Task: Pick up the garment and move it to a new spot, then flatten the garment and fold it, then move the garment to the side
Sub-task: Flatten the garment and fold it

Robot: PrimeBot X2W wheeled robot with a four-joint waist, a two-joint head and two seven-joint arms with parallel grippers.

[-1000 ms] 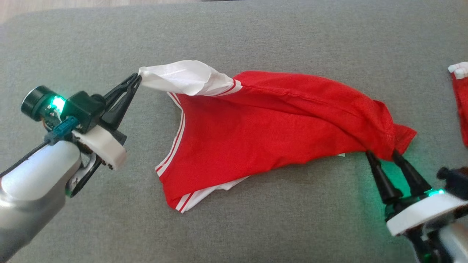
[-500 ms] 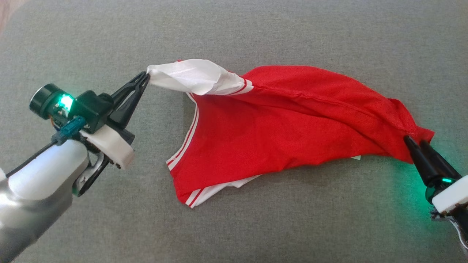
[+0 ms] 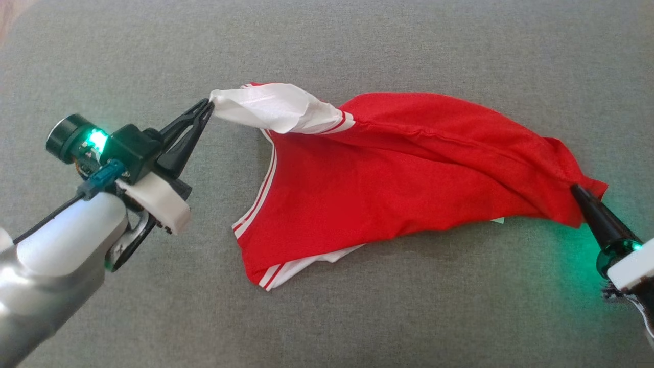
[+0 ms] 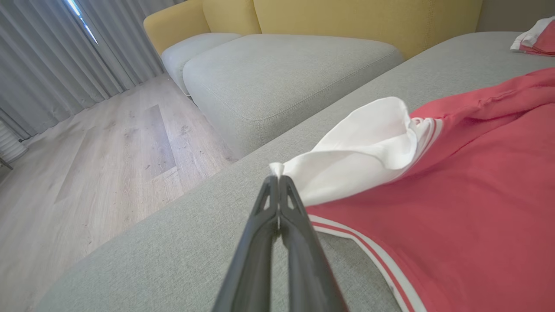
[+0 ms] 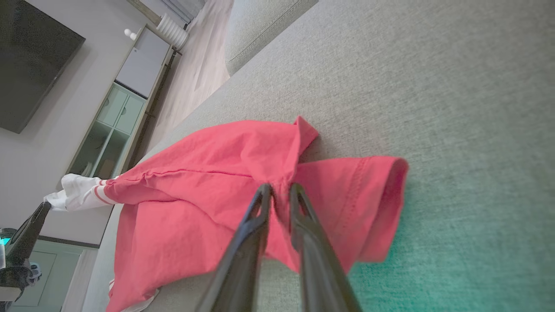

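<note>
Shirt (image 3: 388, 168): red, white sleeve, draped on grey cushion (image 3: 357, 41).
Left gripper (image 3: 208, 104): clamped on shirt's white sleeve tip.
Right gripper (image 3: 577, 188): pinching shirt's red hem.

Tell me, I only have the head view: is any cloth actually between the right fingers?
Observer: Yes; the right wrist view shows a bunched fold of the red garment pinched between the fingers of the right gripper, near the hem.
Operator: And the left?
Observer: Left wrist view: the left gripper is shut on the tip of the white sleeve.
Operator: Anything else nearby?
Observer: A second red-and-white garment lies at the far end of the grey cushion.
</note>
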